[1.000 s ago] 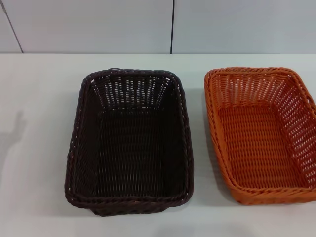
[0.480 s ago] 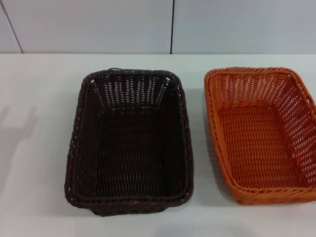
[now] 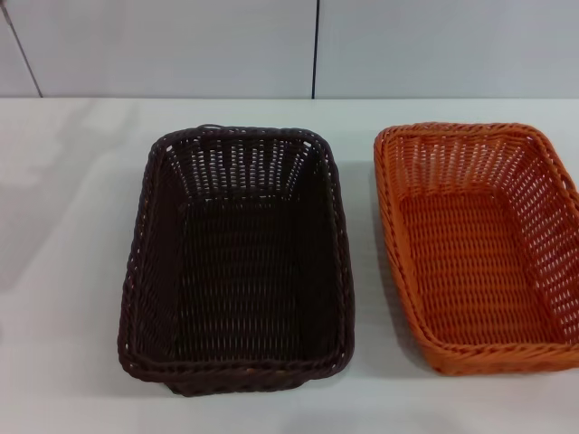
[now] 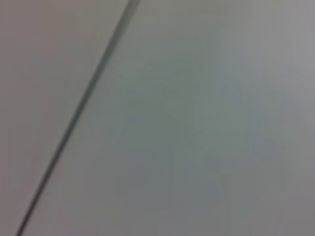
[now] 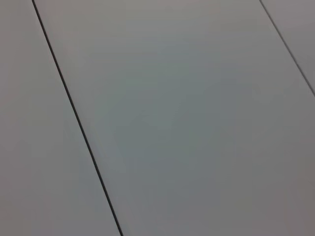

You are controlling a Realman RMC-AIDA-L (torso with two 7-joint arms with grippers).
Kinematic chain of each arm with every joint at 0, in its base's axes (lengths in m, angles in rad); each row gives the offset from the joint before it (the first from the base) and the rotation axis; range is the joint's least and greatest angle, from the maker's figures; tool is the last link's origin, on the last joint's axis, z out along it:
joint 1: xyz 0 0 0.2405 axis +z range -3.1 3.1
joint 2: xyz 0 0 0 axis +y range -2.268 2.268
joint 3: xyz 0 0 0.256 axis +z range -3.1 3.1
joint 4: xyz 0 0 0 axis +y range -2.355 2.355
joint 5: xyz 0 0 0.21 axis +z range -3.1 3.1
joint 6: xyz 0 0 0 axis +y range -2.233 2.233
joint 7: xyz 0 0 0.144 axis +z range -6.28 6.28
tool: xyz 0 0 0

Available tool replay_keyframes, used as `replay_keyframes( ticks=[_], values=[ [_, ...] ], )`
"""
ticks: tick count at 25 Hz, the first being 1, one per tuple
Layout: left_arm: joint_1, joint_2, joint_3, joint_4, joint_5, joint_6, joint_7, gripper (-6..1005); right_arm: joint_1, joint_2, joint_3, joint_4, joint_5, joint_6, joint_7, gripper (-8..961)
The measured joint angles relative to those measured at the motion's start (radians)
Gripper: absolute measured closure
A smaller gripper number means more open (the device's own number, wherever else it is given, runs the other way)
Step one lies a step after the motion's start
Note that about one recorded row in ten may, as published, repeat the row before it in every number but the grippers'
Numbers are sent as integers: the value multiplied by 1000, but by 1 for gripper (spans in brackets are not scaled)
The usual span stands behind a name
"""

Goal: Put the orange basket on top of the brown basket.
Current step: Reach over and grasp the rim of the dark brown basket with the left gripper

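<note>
Neither of my grippers shows in any view, so I cannot tell how either one is set or whether it holds anything; both wrist cameras face only pale panelled wall (image 5: 197, 123) with thin dark seams.

The orange basket (image 3: 478, 249) sits flat and upright on the tabletop (image 3: 72, 181), on my right, its far right side running out of the head view. The brown basket (image 3: 237, 262) sits near it on my left, also upright and mouth-up, with a strip of bare tabletop between the two, so they do not touch. Both lie with their long sides roughly parallel, which I judge handy: the orange one could be lifted, carried sideways and lowered into the brown one's open mouth with little turning. Nothing of the task is done yet.

The tabletop is plain, smooth and white. Behind it stands the pale wall, split by a dark vertical seam (image 3: 316, 50).
</note>
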Motion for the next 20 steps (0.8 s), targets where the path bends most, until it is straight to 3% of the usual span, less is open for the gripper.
replay_keyframes(
  ticks=[1,2,3,6,7,10,13,15,18,20],
  values=[
    [0,0,0,0,0,0,0,172,0,0,-2,3,-1,0,-1,312],
    [11,39,192,-341,107,325,-231,172,0,0,-3,5,-2,0,-2,312],
    [9,73,235,-448,238,399,-412,172,0,0,-3,6,-2,0,-2,313],
    [9,73,235,-448,238,399,-412,172,0,0,-4,9,-2,0,-3,313],
    [-3,126,245,-549,456,398,-718,172,0,0,-4,9,-2,0,-3,313],
    [-25,180,234,-634,706,286,-1012,173,0,0,-5,8,-2,0,-4,313],
    [-49,209,218,-674,847,183,-1157,173,6,-1,-9,5,-2,0,-4,313],
    [-83,231,196,-712,994,45,-1289,173,11,-2,-11,5,-2,0,-4,313],
    [-139,245,171,-780,1202,-145,-1443,173,19,-3,-11,3,-2,0,-4,313],
    [-170,237,164,-839,1351,-263,-1522,173,22,-3,-11,2,-2,0,-5,313]
  ],
)
